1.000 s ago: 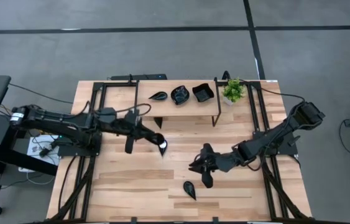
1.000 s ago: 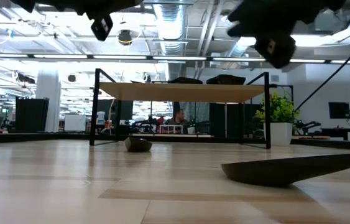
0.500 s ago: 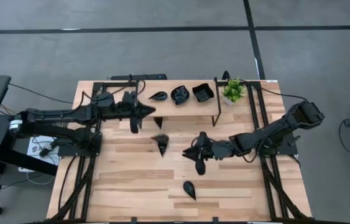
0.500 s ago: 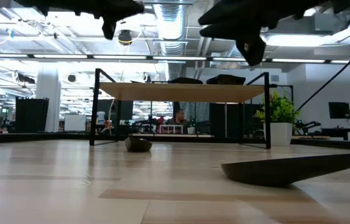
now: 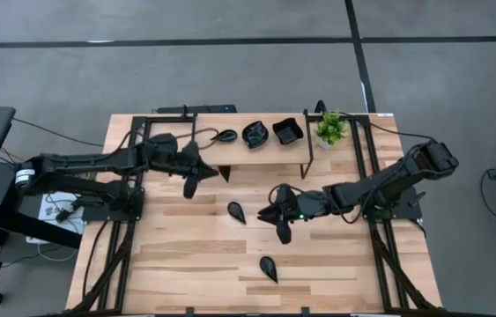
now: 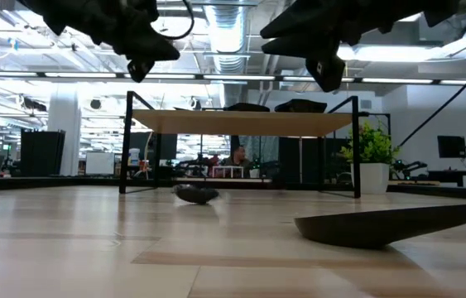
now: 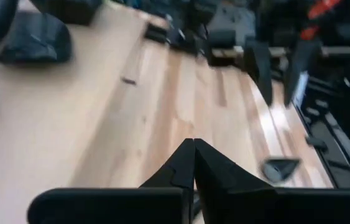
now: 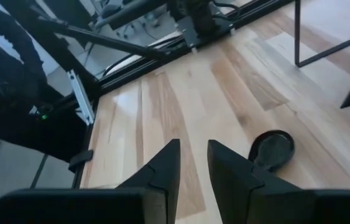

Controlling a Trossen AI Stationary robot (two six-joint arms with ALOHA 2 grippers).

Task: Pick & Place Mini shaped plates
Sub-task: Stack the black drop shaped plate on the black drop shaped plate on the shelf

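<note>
The shelf (image 5: 256,148) carries three plates (image 5: 255,134). Left gripper (image 5: 221,173) pinched shut, empty; right gripper (image 5: 268,214) slightly parted (empty) beside a floor-level plate (image 5: 236,211).

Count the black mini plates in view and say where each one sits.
6. Three sit in a row on the shelf: leaf plate, scalloped plate, square plate. Three lie on the table: centre plate, front plate, and one partly under the shelf. The arms may hide more.
</note>
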